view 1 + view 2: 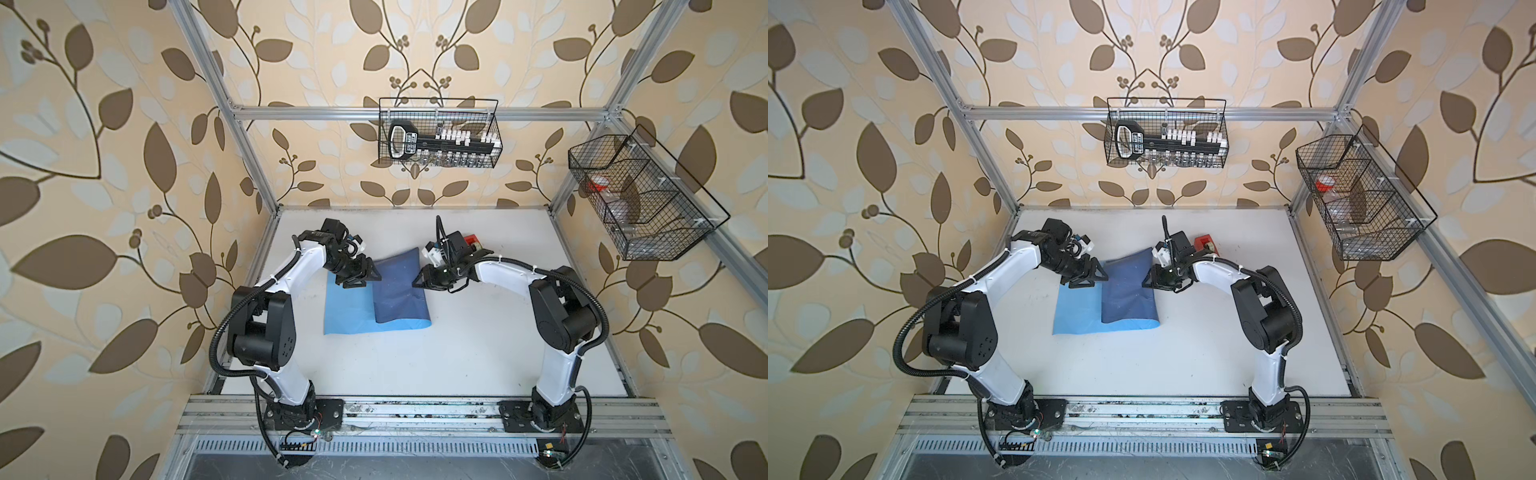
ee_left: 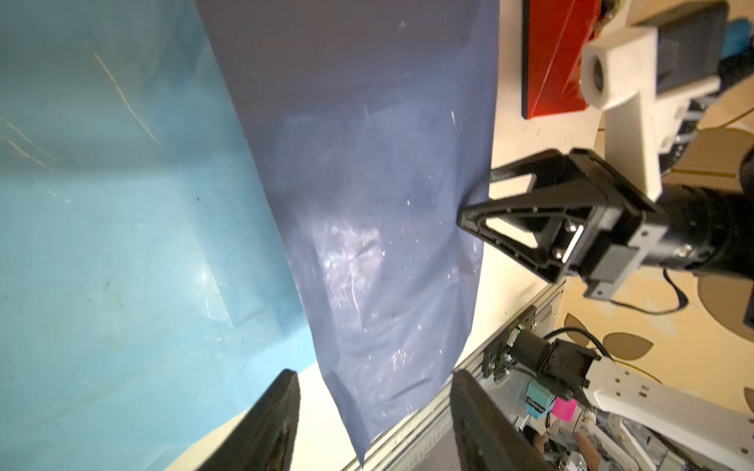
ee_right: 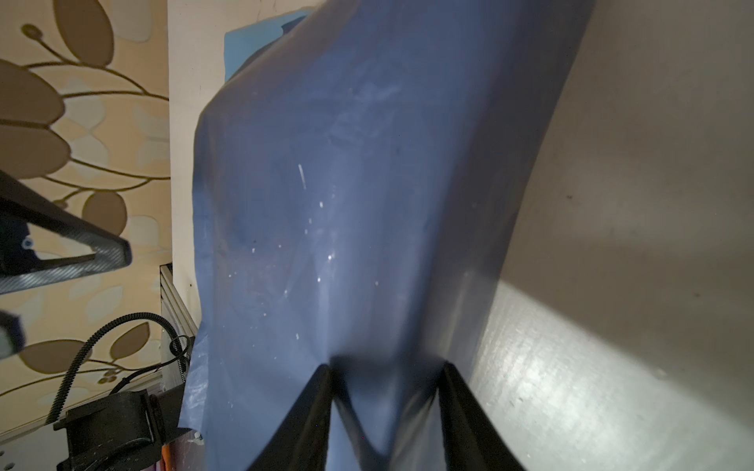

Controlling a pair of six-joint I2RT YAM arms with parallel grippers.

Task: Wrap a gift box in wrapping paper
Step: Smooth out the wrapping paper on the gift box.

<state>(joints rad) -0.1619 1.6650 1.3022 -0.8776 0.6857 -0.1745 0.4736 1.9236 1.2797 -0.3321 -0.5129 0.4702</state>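
Arms bend inward: right gripper (image 1: 417, 282) pinches the wrapping paper (image 1: 397, 291) at its flap edge, left gripper (image 1: 365, 279) gapes empty; near worktop (image 1: 457, 357) looks free.

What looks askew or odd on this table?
The wrapping paper lies skewed on the table; its dark flap, folded over and wrinkled, is pinched at one edge by the right claw.

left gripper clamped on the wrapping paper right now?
No. In the left wrist view the left gripper has its jaws wide apart, and the wrapping paper lies beyond them, not pinched.
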